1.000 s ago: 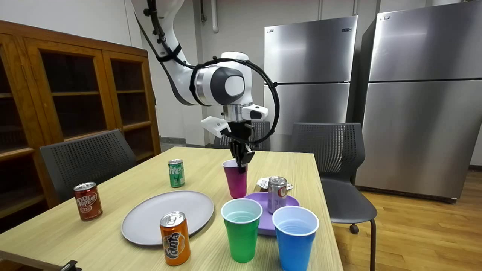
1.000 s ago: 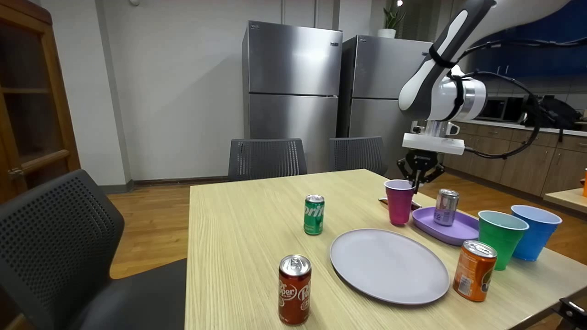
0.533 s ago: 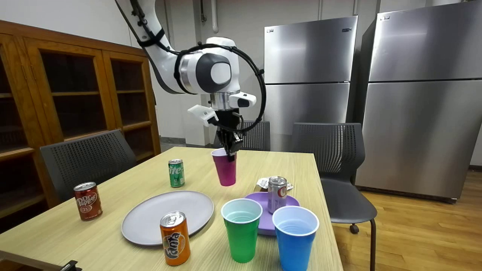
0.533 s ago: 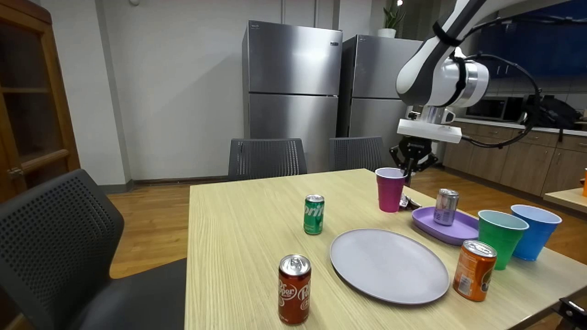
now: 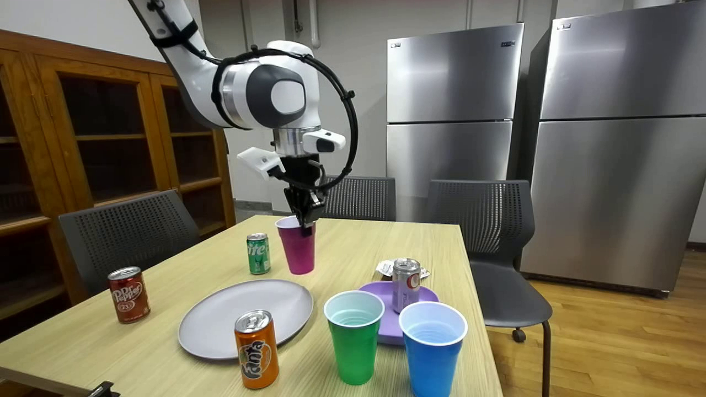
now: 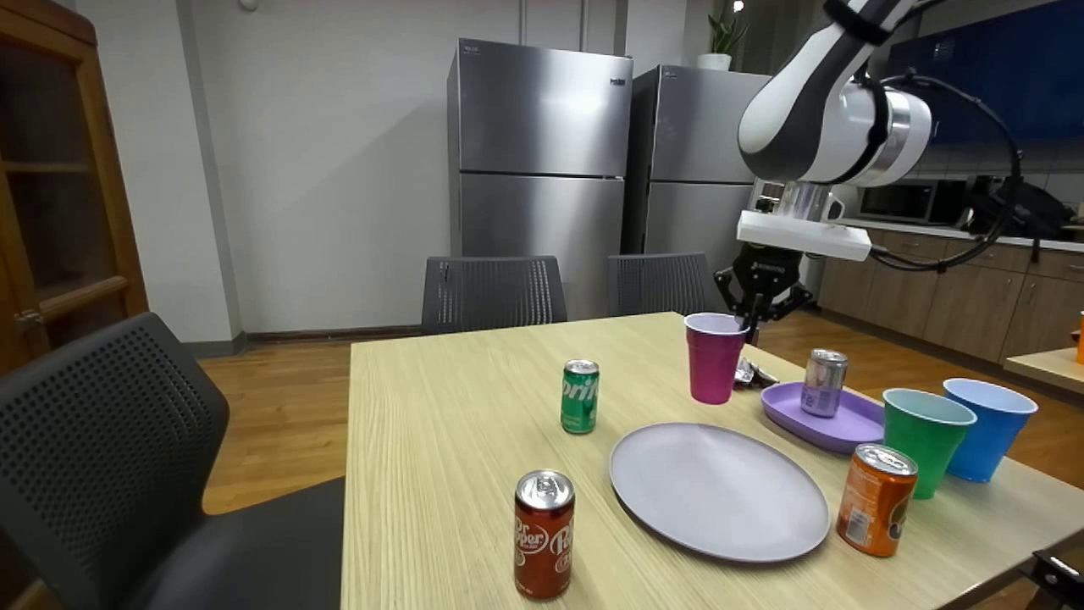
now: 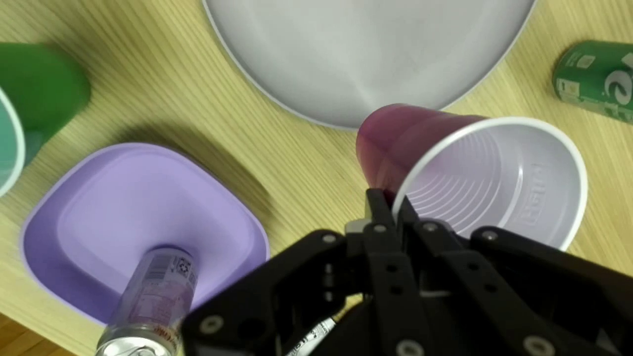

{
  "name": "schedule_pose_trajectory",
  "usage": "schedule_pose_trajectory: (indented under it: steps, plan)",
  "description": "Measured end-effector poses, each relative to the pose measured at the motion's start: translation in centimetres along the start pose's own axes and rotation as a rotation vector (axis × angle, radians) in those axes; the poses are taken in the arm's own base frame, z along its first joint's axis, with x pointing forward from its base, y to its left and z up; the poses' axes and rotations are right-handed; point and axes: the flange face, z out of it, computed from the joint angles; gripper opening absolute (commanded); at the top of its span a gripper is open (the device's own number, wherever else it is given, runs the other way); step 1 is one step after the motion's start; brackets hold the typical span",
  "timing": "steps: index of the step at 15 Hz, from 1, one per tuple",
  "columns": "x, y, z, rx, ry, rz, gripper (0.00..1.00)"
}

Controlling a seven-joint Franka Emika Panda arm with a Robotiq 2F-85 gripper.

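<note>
While the magenta cup (image 5: 297,251) is being held near the gray plate (image 5: 245,317) by fingers (image 7: 379,210) pinched closed on its rim, swivelling is possibly being invited by that one-sided grip.

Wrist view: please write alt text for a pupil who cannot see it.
A robot hand pinches the wall of a pink cup above a wooden table. Around it are a grey plate at the top, a green can at upper right, part of a green cup at the left edge, and a purple tray holding a silver can at lower left.
</note>
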Motion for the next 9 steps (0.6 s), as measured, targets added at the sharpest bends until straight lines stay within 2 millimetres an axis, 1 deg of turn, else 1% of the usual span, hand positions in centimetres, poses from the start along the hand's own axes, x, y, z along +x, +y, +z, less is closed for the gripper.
schedule_pose_trajectory:
  steps: [4, 9]
  plan:
    - [-2.4, -0.4, 0.3, -0.003, -0.027, -0.036, 0.01]
    - [-3.9, -0.8, 1.2, -0.011, -0.053, -0.068, 0.01]
